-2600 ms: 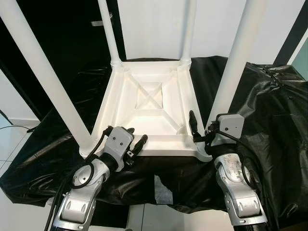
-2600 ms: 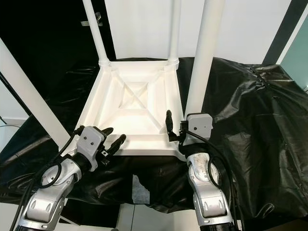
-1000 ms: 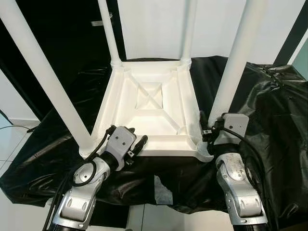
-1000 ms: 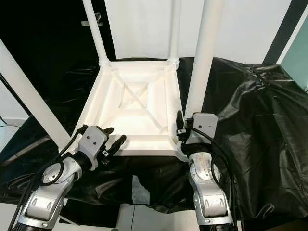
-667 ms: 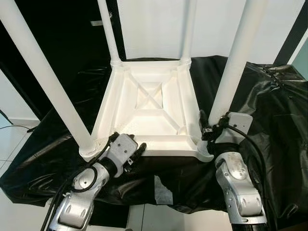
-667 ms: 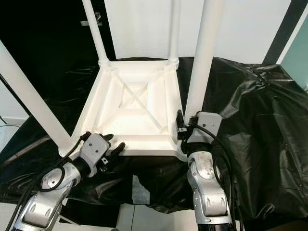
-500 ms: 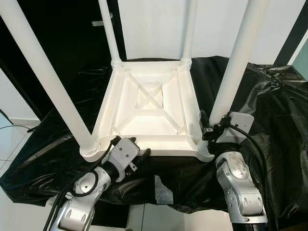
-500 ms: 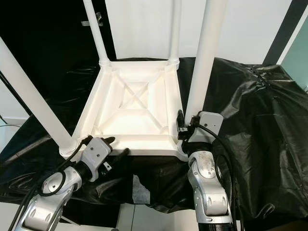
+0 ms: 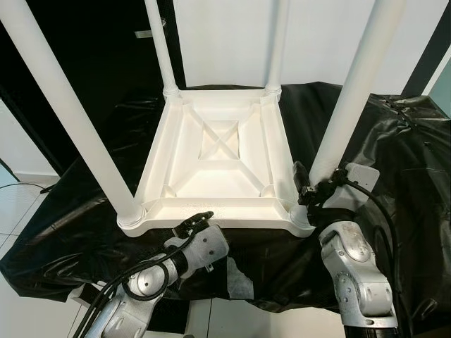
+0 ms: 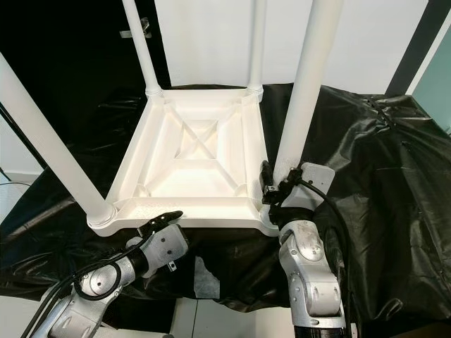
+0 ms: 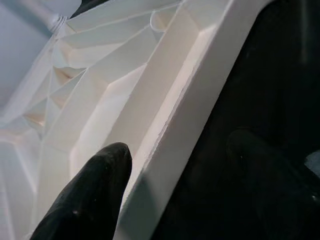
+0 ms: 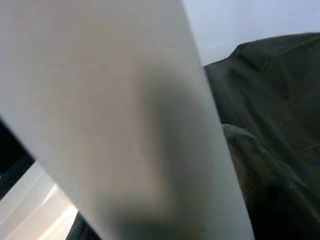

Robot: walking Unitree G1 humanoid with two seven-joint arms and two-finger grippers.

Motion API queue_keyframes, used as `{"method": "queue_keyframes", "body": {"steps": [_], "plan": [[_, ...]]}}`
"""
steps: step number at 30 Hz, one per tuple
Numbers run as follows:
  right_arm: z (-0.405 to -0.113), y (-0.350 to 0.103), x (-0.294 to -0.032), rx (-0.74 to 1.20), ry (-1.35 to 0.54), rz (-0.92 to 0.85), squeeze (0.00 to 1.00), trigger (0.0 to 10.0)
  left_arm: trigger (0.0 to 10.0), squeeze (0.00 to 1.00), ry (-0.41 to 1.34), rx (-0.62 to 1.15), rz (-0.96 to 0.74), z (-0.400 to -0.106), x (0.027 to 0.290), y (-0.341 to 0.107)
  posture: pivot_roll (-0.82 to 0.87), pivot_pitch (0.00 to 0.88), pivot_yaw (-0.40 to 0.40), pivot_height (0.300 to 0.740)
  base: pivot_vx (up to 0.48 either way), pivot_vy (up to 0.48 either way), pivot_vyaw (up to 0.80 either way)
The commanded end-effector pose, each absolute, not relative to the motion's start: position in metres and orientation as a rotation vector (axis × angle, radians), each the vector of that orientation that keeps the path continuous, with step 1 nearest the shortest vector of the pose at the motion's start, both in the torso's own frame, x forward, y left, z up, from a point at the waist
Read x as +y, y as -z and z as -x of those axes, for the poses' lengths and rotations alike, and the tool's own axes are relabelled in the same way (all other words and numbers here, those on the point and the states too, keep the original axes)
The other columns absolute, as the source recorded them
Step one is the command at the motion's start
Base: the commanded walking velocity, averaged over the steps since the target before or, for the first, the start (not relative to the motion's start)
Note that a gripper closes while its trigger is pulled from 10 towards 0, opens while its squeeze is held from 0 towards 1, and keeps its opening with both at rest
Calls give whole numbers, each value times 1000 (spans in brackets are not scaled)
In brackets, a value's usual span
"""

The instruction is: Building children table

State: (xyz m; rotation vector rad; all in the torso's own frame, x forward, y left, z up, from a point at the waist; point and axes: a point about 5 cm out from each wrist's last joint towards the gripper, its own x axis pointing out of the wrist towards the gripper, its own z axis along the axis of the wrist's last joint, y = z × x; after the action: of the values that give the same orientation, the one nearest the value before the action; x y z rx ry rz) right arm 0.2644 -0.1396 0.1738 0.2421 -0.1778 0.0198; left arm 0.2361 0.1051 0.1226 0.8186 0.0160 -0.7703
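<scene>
Nearest, the left claw [image 9: 194, 222] sits at the near edge of the upturned children's table [image 9: 218, 158], its fingers spread wide astride the rim: in the left wrist view one black finger [image 11: 87, 197] lies inside the white frame and the other outside against the black sheet [image 9: 394, 162], with nothing clamped. To the right, the right claw [image 10: 270, 186] is at the foot of the near right leg [image 10: 304, 105], where that leg meets the corner socket; the leg looms very close in the right wrist view, and I cannot tell whether the fingers are closed on it.

The table lies top-down on the black-covered counter [image 9: 70, 232], its ribbed underside up and all four legs standing in their corners, the far two [image 9: 161, 46] toward the white wall.

It looks like moulded plastic: probably light and fairly stiff, but smooth and apt to slip. The rim and the leg bases seem the surest holds; gripping high on a leg could lever it in its socket.
</scene>
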Motion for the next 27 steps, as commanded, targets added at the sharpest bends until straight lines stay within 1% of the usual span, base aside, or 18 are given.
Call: {"method": "queue_keyframes", "body": {"steps": [1,6,9,17,20,23,27], "plan": [[-261,-186,-132,-233,-49,-395,0,10000,10000,0,627,-24,-873,-241,109,-122,56,0,19,740,0,0,0],[-260,-191,-130,-243,-79,-468,0,10000,10000,0,586,-52,-943,-244,108,-125,55,0,22,740,0,0,0],[-258,-197,-130,-255,-113,-574,0,10000,10000,0,567,-87,-1028,-247,104,-126,51,0,20,740,0,0,0],[-256,-198,-132,-254,-142,-634,0,10000,10000,0,527,-111,-1072,-250,100,-128,45,0,25,740,0,0,0],[-254,-197,-132,-247,-150,-652,0,10000,10000,0,461,-154,-1128,-254,99,-133,40,0,31,740,0,0,0],[-254,-197,-133,-246,-155,-665,0,10000,10000,0,443,-164,-1131,-256,97,-134,38,0,30,740,0,0,0],[-254,-198,-134,-243,-161,-692,0,10000,10000,0,402,-225,-1174,-260,88,-138,38,0,30,740,0,0,0]]}}
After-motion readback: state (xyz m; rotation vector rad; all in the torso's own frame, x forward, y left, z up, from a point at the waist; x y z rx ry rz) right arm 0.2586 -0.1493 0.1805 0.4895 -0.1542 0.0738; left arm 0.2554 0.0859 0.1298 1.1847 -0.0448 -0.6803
